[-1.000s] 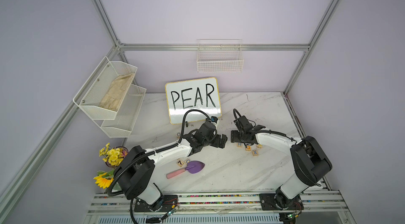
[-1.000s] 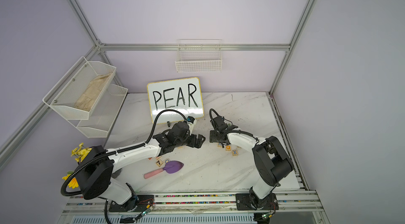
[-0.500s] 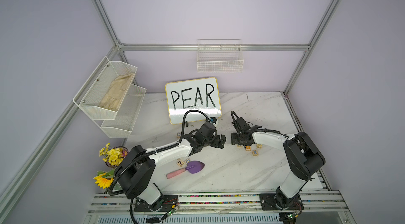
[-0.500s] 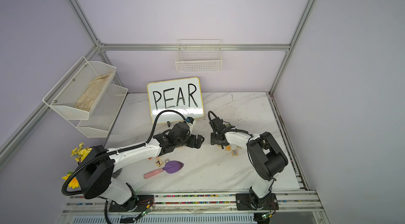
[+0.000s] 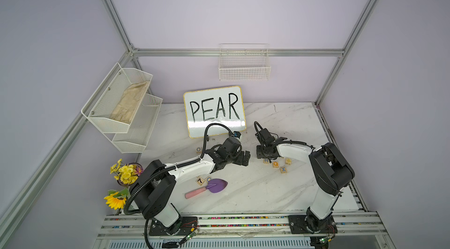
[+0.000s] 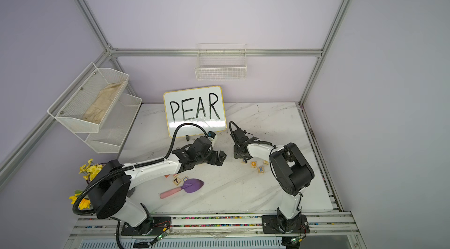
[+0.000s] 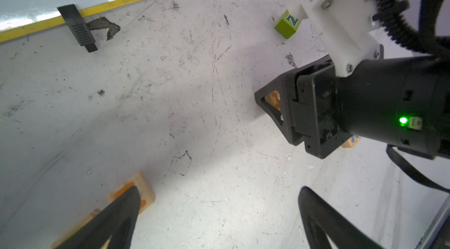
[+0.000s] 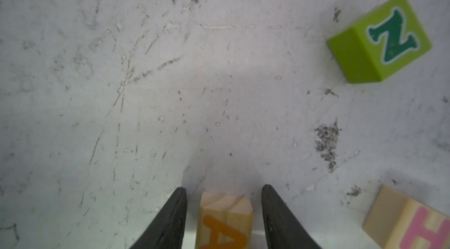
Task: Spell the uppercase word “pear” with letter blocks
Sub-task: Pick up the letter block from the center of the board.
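While the right gripper straddles the orange A block, jaws part-spread, slim gap each side, block on the table, lower right of frame centre in both top views, left gripper spread wide.

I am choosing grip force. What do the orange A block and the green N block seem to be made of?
The A block looks like bare wood: grain lines show, and the orange letter seems printed on. The green N block may be wood too, but opaque green paint hides any grain, so this is a guess.
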You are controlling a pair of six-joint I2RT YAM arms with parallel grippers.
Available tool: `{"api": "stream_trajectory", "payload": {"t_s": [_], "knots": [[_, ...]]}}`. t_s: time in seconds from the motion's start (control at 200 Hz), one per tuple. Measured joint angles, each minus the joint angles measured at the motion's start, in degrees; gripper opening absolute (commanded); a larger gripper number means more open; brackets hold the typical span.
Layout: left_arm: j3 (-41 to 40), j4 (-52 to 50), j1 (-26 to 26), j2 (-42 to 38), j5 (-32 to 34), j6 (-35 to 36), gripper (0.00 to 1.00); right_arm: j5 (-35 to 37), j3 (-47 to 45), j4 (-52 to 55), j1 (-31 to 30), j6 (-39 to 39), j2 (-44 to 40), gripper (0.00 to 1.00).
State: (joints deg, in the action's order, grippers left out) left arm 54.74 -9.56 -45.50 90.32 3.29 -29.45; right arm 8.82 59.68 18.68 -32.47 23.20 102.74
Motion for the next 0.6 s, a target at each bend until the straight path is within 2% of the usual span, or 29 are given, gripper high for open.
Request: {"api": "stream_trajectory", "payload": {"t_s": [0.16, 0.6], "knots": [[0.0, 0.0, 0.0, 0.4, 0.0, 0.0, 1.0, 0.5, 0.1, 0.2, -0.1, -0.2, 0.0, 0.47], [0.0, -0.6, 0.1, 1.0, 0.2, 0.0, 1.0, 0.7, -0.7, 1.3, -0.7, -0.1, -1.9, 0.49]]}}
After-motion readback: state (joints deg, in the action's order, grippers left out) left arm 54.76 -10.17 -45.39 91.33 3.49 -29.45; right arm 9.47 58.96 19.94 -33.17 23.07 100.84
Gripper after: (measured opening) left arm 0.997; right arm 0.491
